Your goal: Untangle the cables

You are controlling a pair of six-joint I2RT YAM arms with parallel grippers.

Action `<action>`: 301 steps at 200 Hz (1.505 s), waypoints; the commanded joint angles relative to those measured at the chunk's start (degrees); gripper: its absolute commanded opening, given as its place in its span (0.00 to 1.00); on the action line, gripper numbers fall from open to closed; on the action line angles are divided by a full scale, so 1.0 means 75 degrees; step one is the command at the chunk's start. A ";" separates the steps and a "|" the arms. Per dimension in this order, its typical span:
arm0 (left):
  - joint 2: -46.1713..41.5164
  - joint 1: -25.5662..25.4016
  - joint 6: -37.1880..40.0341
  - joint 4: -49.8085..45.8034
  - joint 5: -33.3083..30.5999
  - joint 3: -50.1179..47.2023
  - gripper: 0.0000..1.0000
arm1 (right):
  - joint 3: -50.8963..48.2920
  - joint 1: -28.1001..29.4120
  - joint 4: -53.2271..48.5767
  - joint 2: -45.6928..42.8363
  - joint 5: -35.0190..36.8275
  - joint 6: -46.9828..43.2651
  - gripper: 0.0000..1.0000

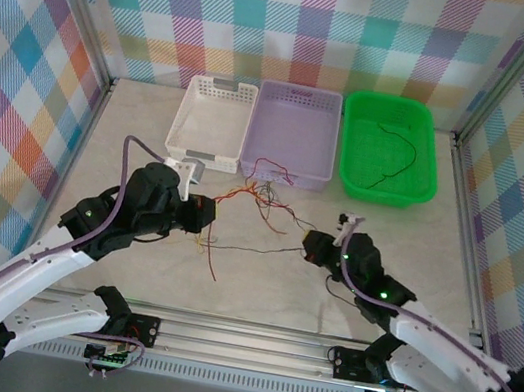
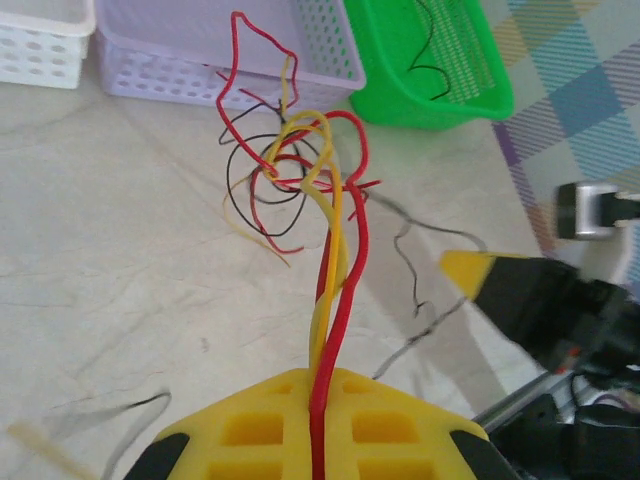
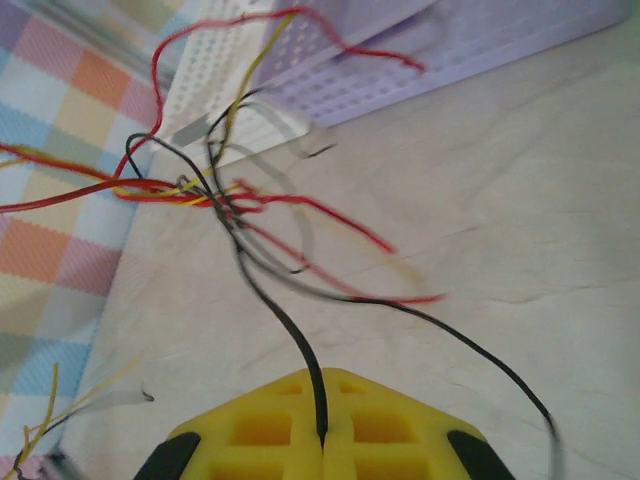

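Knot [image 1: 262,196] of cables hanging above table [image 1: 388,229], about midway between grippers. Left gripper [image 2: 318,385] clamped on red and yellow strands [image 2: 345,290]; right gripper [image 3: 321,440] clamped on black strand [image 3: 300,345]. Strands stretched left-right; outward pull judged next.

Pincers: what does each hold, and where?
Left pincer: shut on the red and yellow cables, on strands leading out of the tangle. Right pincer: shut on a black cable likewise.
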 commanded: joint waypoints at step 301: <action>0.0202 0.3263 -0.0497 0.0534 -0.0715 -0.2582 0.00 | 0.7050 -0.2382 -0.9554 -0.0914 0.2133 -0.3423 0.00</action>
